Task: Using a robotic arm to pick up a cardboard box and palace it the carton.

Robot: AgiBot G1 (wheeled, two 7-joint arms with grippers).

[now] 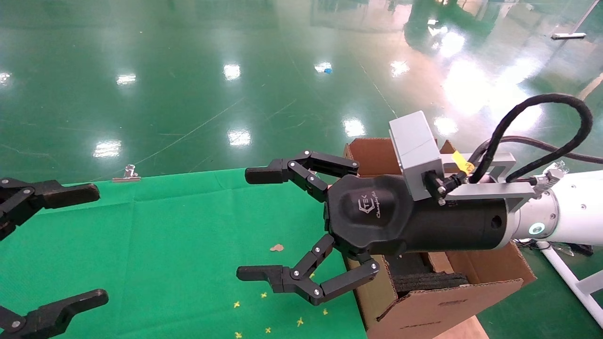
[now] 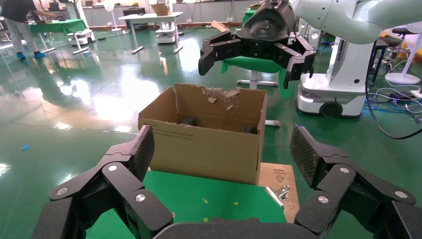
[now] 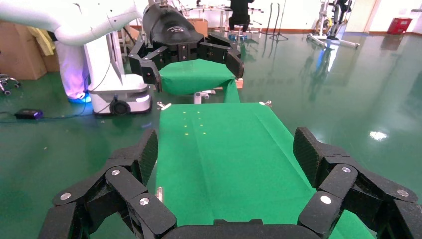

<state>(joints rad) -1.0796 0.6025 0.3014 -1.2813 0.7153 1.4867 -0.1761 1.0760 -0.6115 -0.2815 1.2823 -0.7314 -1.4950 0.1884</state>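
Note:
The robotic arm [image 1: 574,207] reaches in from the right, its black wrist lying across the carton [image 1: 438,306]. My right gripper [image 1: 252,224] hangs open over the right part of the green cloth [image 1: 165,235], and nothing is between its fingers. In the right wrist view only cloth lies under that gripper [image 3: 227,149]. The carton [image 2: 209,144] is large and brown, with a torn back flap and black foam [image 1: 424,280] inside. My left gripper [image 1: 93,245] stays open and empty at the cloth's left edge. The cardboard box is in view.
A metal binder clip [image 1: 127,174] holds the cloth at its far edge, and another clip [image 2: 278,191] sits near the carton on a wooden board [image 2: 278,174]. A small brown scrap [image 1: 276,247] and yellow marks lie on the cloth. Shiny green floor surrounds the table.

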